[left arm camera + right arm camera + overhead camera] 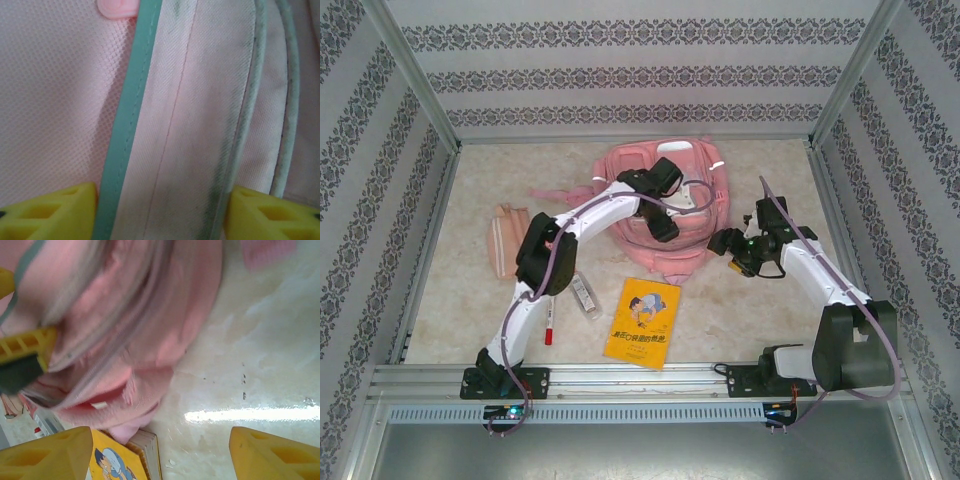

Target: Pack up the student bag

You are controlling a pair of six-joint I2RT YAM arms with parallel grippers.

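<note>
Student bag point(630, 165) under parted left hand point(662, 230), right hand point(725, 245) wide beside it, yellow book point(642, 322) and peach pouch point(507, 240) nearby.

A yellow book point(642, 322) with a cartoon figure on its cover lies flat on the pale marbled worktop point(760, 300), towards the near edge. Just to its left rests a small clear oblong case point(584, 296), and beyond that a slim pen with a red end point(549, 325). A peach-pink pouch point(507, 241) lies farther left, close to the side wall. Pale walls with dark ornamental bands point(620, 78) enclose the space.
</note>
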